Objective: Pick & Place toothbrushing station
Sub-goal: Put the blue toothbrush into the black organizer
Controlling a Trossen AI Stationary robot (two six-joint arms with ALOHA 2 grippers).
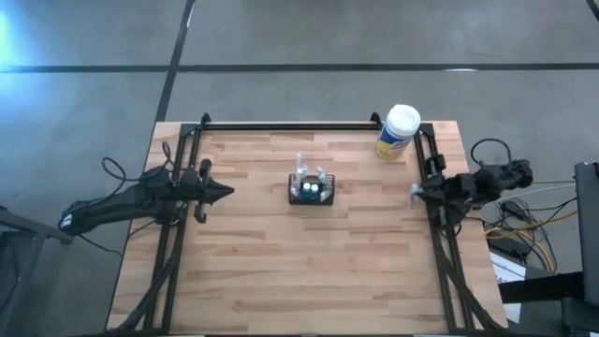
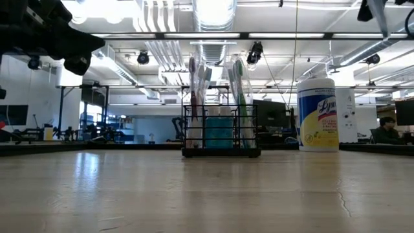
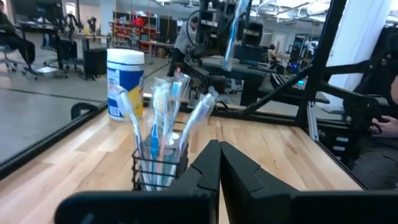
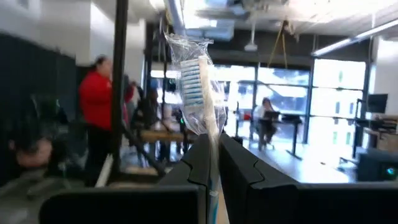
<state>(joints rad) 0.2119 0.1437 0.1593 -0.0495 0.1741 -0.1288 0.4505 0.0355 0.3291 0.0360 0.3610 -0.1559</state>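
Note:
The toothbrushing station, a small black wire-mesh holder, stands on its base at the middle of the table with several toothbrushes upright in it. It also shows in the low view and the left wrist view. My left gripper is shut and empty, to the station's left, pointing at it; its fingertips show in its wrist view. My right gripper is at the table's right edge, above the table, shut on a toothbrush whose head is wrapped in clear plastic. My right gripper pinches the toothbrush's handle between its two fingers. The brush stands upright across the fingers at their tips, its wrapped head free above them. It is lifted clear of the table; its end shows in the high view.
A white-lidded canister with a yellow label stands at the far right corner; it also shows in the low view. Black frame rails run along the table's far, left and right edges. People show in the room beyond.

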